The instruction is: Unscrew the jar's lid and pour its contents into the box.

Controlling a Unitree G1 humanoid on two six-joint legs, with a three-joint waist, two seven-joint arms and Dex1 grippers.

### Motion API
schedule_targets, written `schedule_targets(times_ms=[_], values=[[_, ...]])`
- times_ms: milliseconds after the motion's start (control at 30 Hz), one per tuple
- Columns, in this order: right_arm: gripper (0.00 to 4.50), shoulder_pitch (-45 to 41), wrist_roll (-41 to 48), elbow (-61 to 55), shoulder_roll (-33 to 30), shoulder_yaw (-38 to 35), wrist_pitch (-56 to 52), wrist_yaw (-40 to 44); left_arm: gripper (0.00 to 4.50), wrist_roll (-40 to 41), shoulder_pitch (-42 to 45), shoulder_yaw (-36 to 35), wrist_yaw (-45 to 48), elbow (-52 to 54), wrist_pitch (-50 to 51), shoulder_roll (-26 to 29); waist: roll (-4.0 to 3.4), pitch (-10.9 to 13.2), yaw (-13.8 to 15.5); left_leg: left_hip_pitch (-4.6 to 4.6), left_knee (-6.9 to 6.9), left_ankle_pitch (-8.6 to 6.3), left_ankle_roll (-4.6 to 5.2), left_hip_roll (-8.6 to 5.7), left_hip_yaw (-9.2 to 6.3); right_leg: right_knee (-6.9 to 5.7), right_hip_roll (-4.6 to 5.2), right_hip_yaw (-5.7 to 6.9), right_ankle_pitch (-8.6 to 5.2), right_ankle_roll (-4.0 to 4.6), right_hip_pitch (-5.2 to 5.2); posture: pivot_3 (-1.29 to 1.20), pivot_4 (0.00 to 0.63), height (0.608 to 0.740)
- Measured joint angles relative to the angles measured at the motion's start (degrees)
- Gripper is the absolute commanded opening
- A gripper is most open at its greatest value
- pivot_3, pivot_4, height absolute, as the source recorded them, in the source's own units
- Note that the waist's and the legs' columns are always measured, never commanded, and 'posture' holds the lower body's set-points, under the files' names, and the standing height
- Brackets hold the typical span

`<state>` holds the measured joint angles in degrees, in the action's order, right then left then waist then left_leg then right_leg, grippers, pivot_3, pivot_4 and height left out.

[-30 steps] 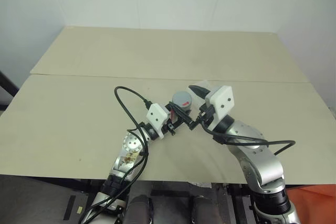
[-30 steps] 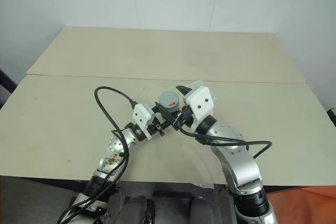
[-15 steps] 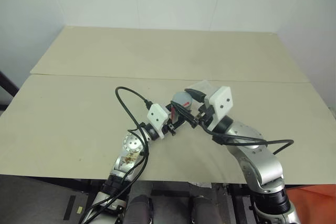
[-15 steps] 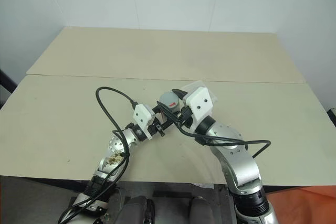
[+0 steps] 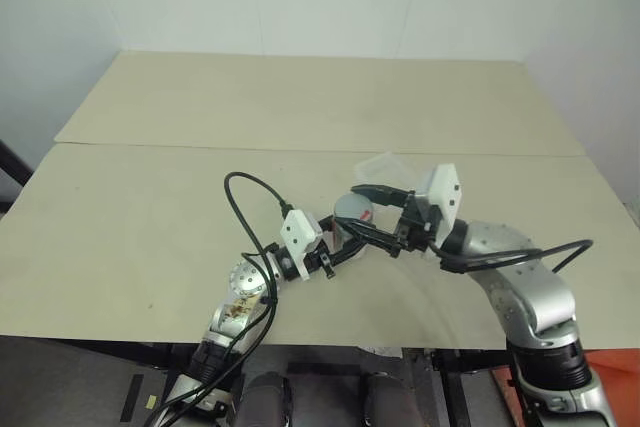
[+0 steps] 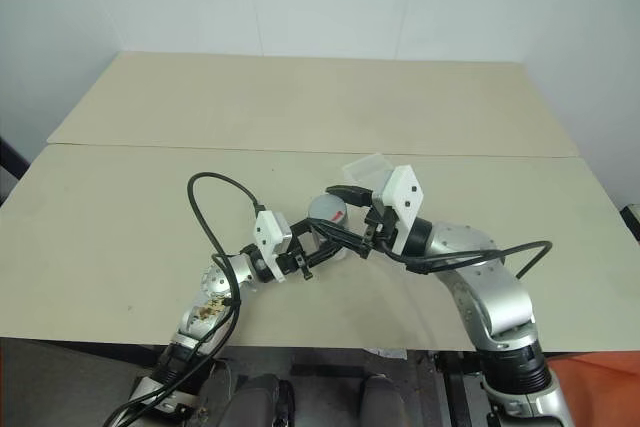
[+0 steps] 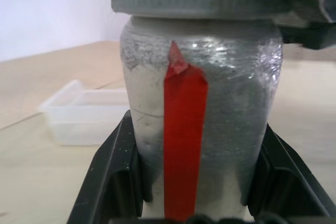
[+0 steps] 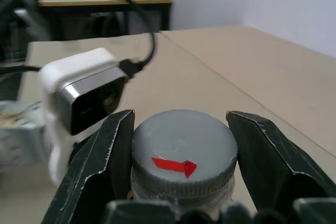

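1. Beige table point(image 5: 150, 197) carries the whole scene, a seam running across it from side to side.
2. Left end effector point(image 7: 194, 182) is clamped on the jar point(image 7: 210, 114): in the left wrist view its two black fingers point(image 7: 113, 177) press the jar's lower body on either side.
3. From the head views this end effector point(image 5: 335, 247) reaches in from the lower left, with a white camera block point(image 5: 298, 237) on its wrist and a black cable point(image 5: 245, 212) looping up behind it.
4. Jar is silvery-grey with a whitish patch and a red strip point(image 7: 181, 145) running up its side; it is held near the table's middle, just above the surface, and looks slightly tilted.
5. Lid point(image 8: 184, 153) sits on the jar's top, grey with a ribbed edge and a small red mark point(image 8: 176, 165) on its flat face.
6. Right end effector point(image 8: 181, 145) is closed on the lid: its fingers point(image 8: 105, 156) touch the lid's rim on opposite sides in the right wrist view.
7. In the head views it point(image 5: 375, 209) comes in from the right, pointing leftward.
8. Box point(image 5: 385, 165) is clear plastic and lies on the table just beyond the jar and the right end effector, apart from both.
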<state>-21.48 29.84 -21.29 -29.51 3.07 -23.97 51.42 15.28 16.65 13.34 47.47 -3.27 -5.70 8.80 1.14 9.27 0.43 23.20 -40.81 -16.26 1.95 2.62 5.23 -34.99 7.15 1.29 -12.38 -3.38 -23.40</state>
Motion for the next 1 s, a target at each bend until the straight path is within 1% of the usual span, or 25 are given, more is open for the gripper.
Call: schedule_targets(times_ms=[100,267,467,533,667,833,967,1000], values=[[2.75,-2.5,2.7,4.3,-1.0,-0.6,0.3,6.4,2.0,0.7,0.1,0.2,1.7,0.7,0.7,0.4,0.0,0.0,0.0,-0.02,-0.01,0.0,0.0,-0.01,-0.02,0.02,0.0,0.01,0.0,0.0,0.05,0.0,0.15,0.74],[2.75,-7.3,3.2,11.9,-2.0,-0.3,2.6,16.6,2.0,0.7,0.5,0.4,2.7,0.9,0.7,0.6,0.0,0.0,0.1,0.0,-0.01,0.0,0.0,-0.02,0.0,0.02,0.0,0.01,0.0,0.0,0.04,0.0,0.15,0.74],[2.75,-15.1,4.4,24.7,-2.1,0.5,8.1,33.1,2.0,0.5,0.7,1.5,3.6,2.6,0.6,0.8,0.0,0.0,0.1,-0.02,-0.01,0.0,0.0,-0.02,0.02,0.01,0.0,0.01,0.0,0.0,0.05,0.0,0.15,0.74],[2.75,-17.1,4.7,28.3,-2.1,1.3,9.6,36.8,2.0,0.5,1.0,1.8,4.0,2.7,0.7,1.0,0.0,0.0,0.1,-0.02,-0.01,0.0,0.0,-0.01,0.03,0.01,0.0,0.02,0.0,0.0,0.04,0.0,0.15,0.74],[2.75,-20.7,6.5,34.4,-2.1,5.2,13.6,37.9,2.0,0.6,1.6,1.2,4.0,2.6,0.7,2.3,0.0,0.0,0.0,-0.02,0.0,0.01,-0.02,-0.01,0.05,0.0,0.0,0.01,0.0,0.0,0.03,0.0,0.15,0.74],[2.75,-22.9,5.8,39.7,-0.9,8.3,21.0,38.3,2.0,0.0,1.9,0.4,3.8,2.0,0.7,3.3,0.0,0.0,0.1,0.0,0.0,0.03,-0.05,-0.01,0.09,-0.01,0.0,0.02,0.0,0.0,0.03,0.0,0.15,0.74],[2.75,-23.9,6.5,41.7,-1.3,10.0,21.2,38.3,2.0,0.0,1.9,0.4,3.6,1.3,0.7,3.3,0.0,0.0,0.3,0.04,-0.02,0.03,-0.06,0.0,0.1,-0.03,0.0,0.05,0.01,0.0,0.04,0.0,0.15,0.74],[3.1,-24.2,6.9,42.0,-1.5,10.3,21.0,38.4,2.0,0.0,1.9,0.4,3.4,1.3,0.7,3.1,-0.01,0.0,0.2,0.04,-0.01,0.03,-0.06,0.0,0.09,-0.04,0.0,0.05,0.01,0.0,0.04,0.0,0.15,0.74]])
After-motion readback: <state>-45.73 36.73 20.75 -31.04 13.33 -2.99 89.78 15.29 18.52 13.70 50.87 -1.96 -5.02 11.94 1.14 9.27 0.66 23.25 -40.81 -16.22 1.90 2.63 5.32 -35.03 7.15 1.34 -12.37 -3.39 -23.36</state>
